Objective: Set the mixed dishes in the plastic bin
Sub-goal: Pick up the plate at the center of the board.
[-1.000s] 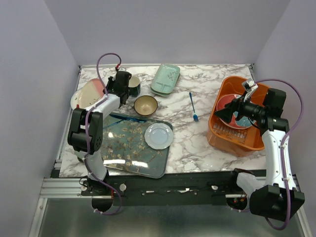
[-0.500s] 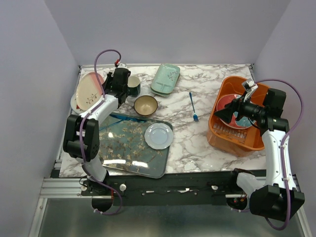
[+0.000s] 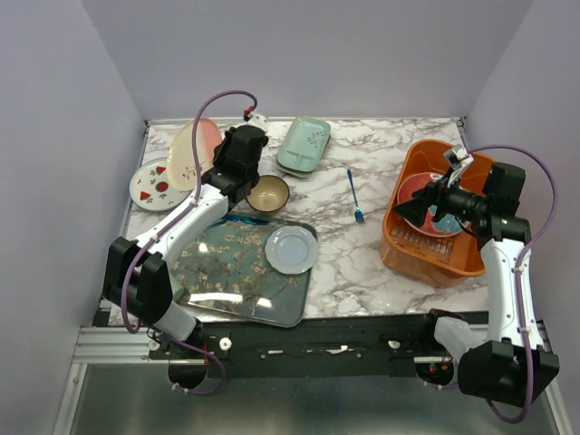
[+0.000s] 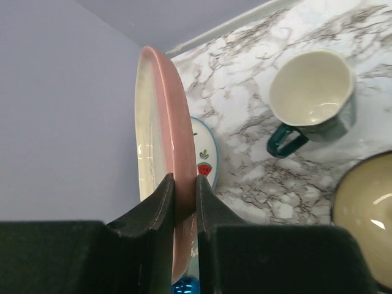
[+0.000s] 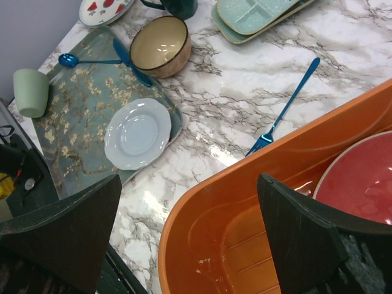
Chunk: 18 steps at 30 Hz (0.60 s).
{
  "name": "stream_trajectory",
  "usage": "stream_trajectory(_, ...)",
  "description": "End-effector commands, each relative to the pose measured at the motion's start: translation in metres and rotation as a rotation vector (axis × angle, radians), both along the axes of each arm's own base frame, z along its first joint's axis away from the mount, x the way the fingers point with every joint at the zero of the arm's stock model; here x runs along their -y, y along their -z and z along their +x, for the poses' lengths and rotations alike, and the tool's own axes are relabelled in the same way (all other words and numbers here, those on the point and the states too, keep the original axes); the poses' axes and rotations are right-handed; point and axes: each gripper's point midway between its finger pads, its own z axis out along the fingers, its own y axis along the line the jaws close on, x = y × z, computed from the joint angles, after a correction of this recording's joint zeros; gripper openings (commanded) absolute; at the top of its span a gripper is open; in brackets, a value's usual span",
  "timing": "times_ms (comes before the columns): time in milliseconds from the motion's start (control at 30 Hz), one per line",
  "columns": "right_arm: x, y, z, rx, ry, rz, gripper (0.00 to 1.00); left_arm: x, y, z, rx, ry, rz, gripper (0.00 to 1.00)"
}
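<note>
1. The left end effector [image 4: 184, 182] is clenched on the rim of the cream-and-pink plate [image 4: 160, 116]. The plate stands on edge, off the desk [image 3: 358, 263], above the far-left corner. The edge grip makes sense: a flat plate gives two fingers no other purchase, and held upright it should slip into the bin easily.
2. The orange bin [image 3: 433, 256] sits along the right edge, so the plate has the whole desk width to cross. The task looks early to mid.
3. The right end effector [image 5: 188, 181] is released, its fingers wide apart with nothing between them. It hovers at the bin wall facing mid-desk, beside the teal-and-red plate [image 5: 361, 177] already inside (probably parked clear of the drop path, my guess).
4. Waiting dishes:
   - The white plate with red wedges [image 3: 156, 184] is near the far-left corner, below the held plate.
   - The brown bowl [image 3: 268, 193] is left of centre.
   - The mint rectangular dish [image 3: 304, 145] is at the far edge.
   - A blue fork [image 3: 353, 195] lies mid-desk.
   - The pale blue plate [image 3: 291, 249] and pale green cup [image 5: 30, 92] are on the floral tray [image 3: 227, 276] toward the near-left corner.
5. Hidden or unclear:
   - The dark green mug [image 4: 312, 101] shows well only in the left wrist view; the arm covers it from above.
   - The cup looks tipped on its side and is seen only from the right wrist.
   - The right arm blocks part of the bin's contents, so I can't tell if more than one dish is in there.
   - The fingers cut off the held plate's lower rim, so grip depth can't be judged.
</note>
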Motion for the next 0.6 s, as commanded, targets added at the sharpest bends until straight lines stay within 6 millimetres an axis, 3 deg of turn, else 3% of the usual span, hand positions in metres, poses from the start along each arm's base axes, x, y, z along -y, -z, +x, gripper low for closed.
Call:
stream_trajectory(0,-0.004,-0.008,-0.006,0.021,-0.027,0.018,1.0,0.035,-0.061,-0.02,0.113,0.088,0.013,0.0)
stream_trajectory(133,-0.006,-0.009,-0.005,0.005,-0.04,0.039,1.0,0.086,-0.072,-0.044,0.126,0.239,0.01,0.0)
stream_trajectory(567,-0.015,-0.016,0.006,-0.134,-0.108,0.194,1.0,0.195,-0.074,-0.112,0.128,0.597,0.009,0.0)
